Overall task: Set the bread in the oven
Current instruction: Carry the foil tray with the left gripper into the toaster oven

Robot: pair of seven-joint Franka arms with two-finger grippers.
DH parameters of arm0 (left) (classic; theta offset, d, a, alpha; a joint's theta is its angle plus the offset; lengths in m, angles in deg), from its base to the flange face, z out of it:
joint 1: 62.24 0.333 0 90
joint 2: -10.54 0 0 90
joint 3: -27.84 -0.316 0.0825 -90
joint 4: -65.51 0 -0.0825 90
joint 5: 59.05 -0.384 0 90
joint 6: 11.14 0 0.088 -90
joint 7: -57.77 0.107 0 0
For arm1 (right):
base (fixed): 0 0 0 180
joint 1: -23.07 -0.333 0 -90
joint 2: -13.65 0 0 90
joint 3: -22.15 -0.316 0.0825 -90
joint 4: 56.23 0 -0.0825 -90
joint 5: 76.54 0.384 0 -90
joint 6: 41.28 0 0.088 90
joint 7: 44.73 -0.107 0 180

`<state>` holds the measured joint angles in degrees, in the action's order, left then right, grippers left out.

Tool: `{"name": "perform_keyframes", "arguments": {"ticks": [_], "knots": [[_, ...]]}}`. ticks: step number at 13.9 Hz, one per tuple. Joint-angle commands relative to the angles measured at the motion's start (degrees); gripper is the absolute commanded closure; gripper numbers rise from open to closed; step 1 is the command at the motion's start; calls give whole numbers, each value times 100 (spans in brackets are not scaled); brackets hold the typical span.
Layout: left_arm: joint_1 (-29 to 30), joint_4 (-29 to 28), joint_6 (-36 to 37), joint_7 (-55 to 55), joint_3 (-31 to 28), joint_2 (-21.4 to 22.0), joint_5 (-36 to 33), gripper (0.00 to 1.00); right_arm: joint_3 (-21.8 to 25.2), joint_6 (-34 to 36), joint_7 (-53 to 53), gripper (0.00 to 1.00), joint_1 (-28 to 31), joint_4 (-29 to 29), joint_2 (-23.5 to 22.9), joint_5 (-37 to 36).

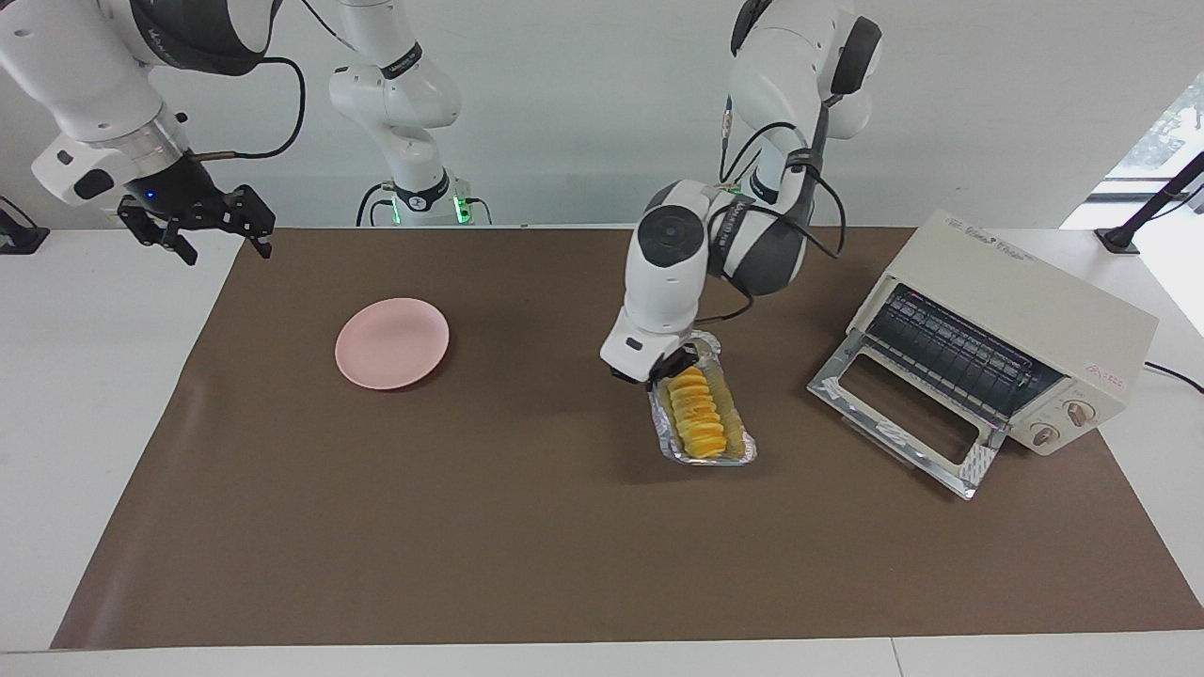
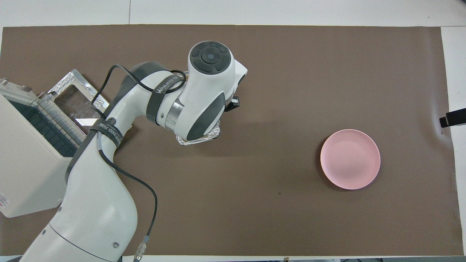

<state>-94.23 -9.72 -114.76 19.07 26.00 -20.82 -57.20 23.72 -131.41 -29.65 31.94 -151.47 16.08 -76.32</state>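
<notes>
The bread (image 1: 699,417) lies in a shiny foil tray (image 1: 743,449), just right of the middle of the facing view. The left gripper (image 1: 660,369) is clenched on the tray's upper rim, and the tray looks lifted a little off the brown mat (image 1: 470,527). From overhead the arm hides nearly all of the tray and all of the bread.

The oven (image 1: 1025,310) sits at the right of the facing view, its door (image 1: 903,414) dropped open toward the tray, with bare mat between them. Its inside is dark but looks empty, with its wire rack showing.

The pink plate (image 1: 392,342) at the left holds nothing. The lower half of the mat is wide open.

The right gripper (image 1: 198,226) waits at the upper left with fingers spread, holding nothing.
</notes>
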Motion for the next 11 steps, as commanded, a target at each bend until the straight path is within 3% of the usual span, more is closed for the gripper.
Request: {"name": "perform_keyframes", "arguments": {"ticks": [1,4,7,11], "knots": [[272,97,158,-15,-412,-19,106,100,-51,57,38,0,53,-56,82,-13],[360,79,263,73,-1098,-10,8,100,-51,57,38,0,62,-47,82,-13],[982,97,808,334,-1161,94,-35,100,-51,57,38,0,62,-47,82,-13],[1547,44,808,1127,-1283,245,-236,100,-51,57,38,0,53,-56,82,-13]]}}
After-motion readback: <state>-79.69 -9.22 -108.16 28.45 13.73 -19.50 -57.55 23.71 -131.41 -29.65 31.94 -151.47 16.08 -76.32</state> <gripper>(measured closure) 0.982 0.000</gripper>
